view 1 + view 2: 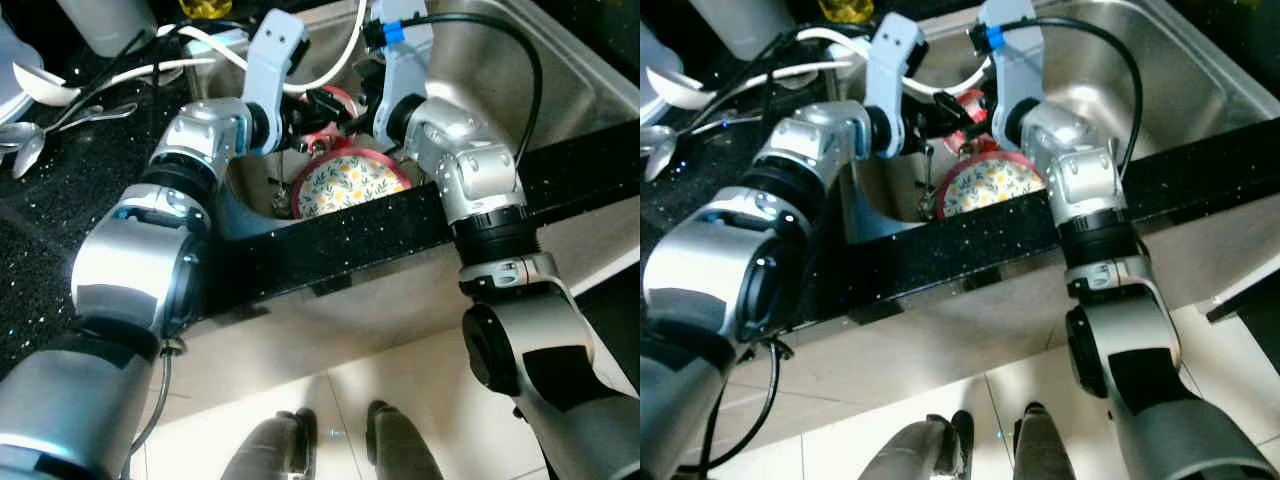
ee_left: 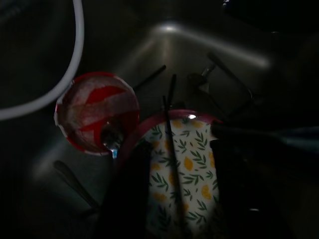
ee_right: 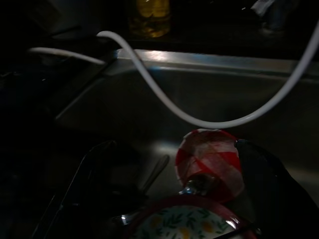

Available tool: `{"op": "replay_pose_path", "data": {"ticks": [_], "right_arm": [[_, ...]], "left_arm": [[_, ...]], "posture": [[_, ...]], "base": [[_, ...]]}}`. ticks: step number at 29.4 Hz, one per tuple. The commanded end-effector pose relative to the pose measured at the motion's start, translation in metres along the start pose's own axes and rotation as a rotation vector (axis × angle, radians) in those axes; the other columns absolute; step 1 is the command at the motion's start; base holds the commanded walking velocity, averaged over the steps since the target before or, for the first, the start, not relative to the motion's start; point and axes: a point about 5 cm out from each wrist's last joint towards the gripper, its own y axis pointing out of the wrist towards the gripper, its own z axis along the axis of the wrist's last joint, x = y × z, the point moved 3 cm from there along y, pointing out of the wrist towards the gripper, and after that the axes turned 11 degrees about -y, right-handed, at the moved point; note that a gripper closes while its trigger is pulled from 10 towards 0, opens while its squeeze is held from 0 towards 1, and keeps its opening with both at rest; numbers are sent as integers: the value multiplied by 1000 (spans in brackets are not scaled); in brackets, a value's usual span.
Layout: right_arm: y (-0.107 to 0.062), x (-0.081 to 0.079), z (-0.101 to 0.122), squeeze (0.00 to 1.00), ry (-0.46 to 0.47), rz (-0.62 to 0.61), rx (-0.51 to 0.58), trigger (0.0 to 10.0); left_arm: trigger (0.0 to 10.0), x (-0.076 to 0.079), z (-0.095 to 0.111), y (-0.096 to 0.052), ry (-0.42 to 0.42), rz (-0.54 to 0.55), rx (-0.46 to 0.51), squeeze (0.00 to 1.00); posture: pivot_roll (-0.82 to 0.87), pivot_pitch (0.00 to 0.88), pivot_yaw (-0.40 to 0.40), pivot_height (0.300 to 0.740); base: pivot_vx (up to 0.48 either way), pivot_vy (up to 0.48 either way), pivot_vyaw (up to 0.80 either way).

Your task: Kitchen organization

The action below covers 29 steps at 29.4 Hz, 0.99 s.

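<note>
Plate [image 1: 348, 184] with a pink rim and yellow flower pattern is leaning in the steel sink [image 1: 560, 70], against the near wall, and both arms are reaching down to it. Left gripper [image 2: 179, 199] is hovering directly over the plate with its two black fingers [image 2: 127, 194] spread apart, one on each side of the patterned face, grasping nothing; the right gripper is working close by on the plate's far side, and I cannot tell whether its fingers are parted or closed. To lift well, the left fingers probably need to be straddling the rim itself rather than the flat face, closing near the top edge so the plate is not slipping on the wet steel. Chopsticks [image 2: 168, 124] are lying across the plate and could be catching a finger or being dragged up with it. Just beside the plate a red-and-white bowl [image 2: 97, 112] is holding a spoon [image 2: 110, 138], close enough to be knocked. A white hose [image 3: 199, 119] is looping across the sink above the dishes, crowding the lift path. Ladles and spoons [image 1: 50, 100] are lying on the black counter [image 1: 60, 200] to the left.
</note>
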Motion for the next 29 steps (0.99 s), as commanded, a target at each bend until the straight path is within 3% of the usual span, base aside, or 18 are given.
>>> {"op": "replay_pose_path", "data": {"ticks": [1, 3, 5, 6, 7, 8, 9, 14, 18, 19, 20, 21, 22, 23, 24, 25, 29], "right_arm": [[2, -6, 1, 0, 5, 13, 4, 10000], [2, -6, 1, 0, 6, 13, 5, 10000], [3, -8, 3, 0, 10, 18, 12, 10000], [4, -10, 6, 0, 11, 29, 23, 10000], [4, -10, 6, 0, 11, 29, 23, 10000], [5, -13, 8, 0, 9, 49, 31, 10000], [5, -13, 8, 0, 9, 49, 31, 10000], [12, -34, 11, 0, -1, 191, 30, 10000], [16, -44, 14, 0, -17, 252, 34, 10000], [22, -57, 19, 0, -45, 316, 47, 10000], [24, -65, 23, 0, -54, 353, 63, 10000], [24, -65, 23, 0, -54, 353, 63, 10000], [27, -75, 32, 0, -59, 397, 94, 10000], [29, -78, 36, 0, -58, 408, 107, 10000], [30, -80, 38, 0, -56, 413, 113, 10000], [31, -82, 39, 0, -49, 418, 121, 10000], [36, -91, 42, 0, -17, 444, 124, 10000]], "left_arm": [[10000, -21, 16, -18, 48, 75, 19, 0], [10000, -25, 18, -22, 58, 91, 23, 0], [10000, -39, 23, -32, 84, 160, 32, 0], [10000, -59, 25, -48, 111, 268, 33, 0], [10000, -59, 25, -48, 111, 268, 33, 0], [10000, -81, 25, -69, 140, 394, 18, 0], [10000, -81, 25, -69, 140, 394, 18, 0], [10000, -138, 14, -138, 210, 696, -78, 0], [10000, -148, 10, -155, 212, 756, -101, 0], [10000, -160, 5, -176, 223, 819, -126, 0], [10000, -164, 3, -186, 236, 851, -142, 0], [10000, -164, 3, -186, 236, 851, -142, 0], [10000, -171, 1, -200, 260, 895, -167, 0], [10000, -173, 0, -206, 265, 911, -172, 204], [10000, -174, 0, -208, 267, 920, -175, 204], [10000, -175, 0, -212, 268, 931, -176, 1000], [10000, -181, -3, -228, 266, 979, -185, 1000]], "posture": [[-29, 246, 171, 740], [-29, 246, 171, 740], [-29, 245, 170, 740], [-29, 245, 170, 740], [-29, 245, 170, 740], [-15, 239, 164, 740], [-15, 239, 164, 740], [16, 234, 140, 740], [16, 230, 121, 740], [17, 227, 107, 740], [25, 224, 91, 740], [25, 224, 91, 740], [38, 225, 79, 740], [44, 225, 74, 740], [47, 225, 72, 740], [53, 223, 66, 740], [57, 222, 57, 740]], "base": [[0, 0, 0], [0, 0, 0], [0, 0, 0], [0, 0, 0], [0, 0, 0], [0, 0, 0], [0, 0, 0], [0, 0, 0], [0, 0, 0], [0, 0, 0], [0, 0, 0], [0, 0, 0], [0, 0, 0], [0, 0, 0], [0, 0, 0], [0, 0, 0], [0, 0, 0]]}}
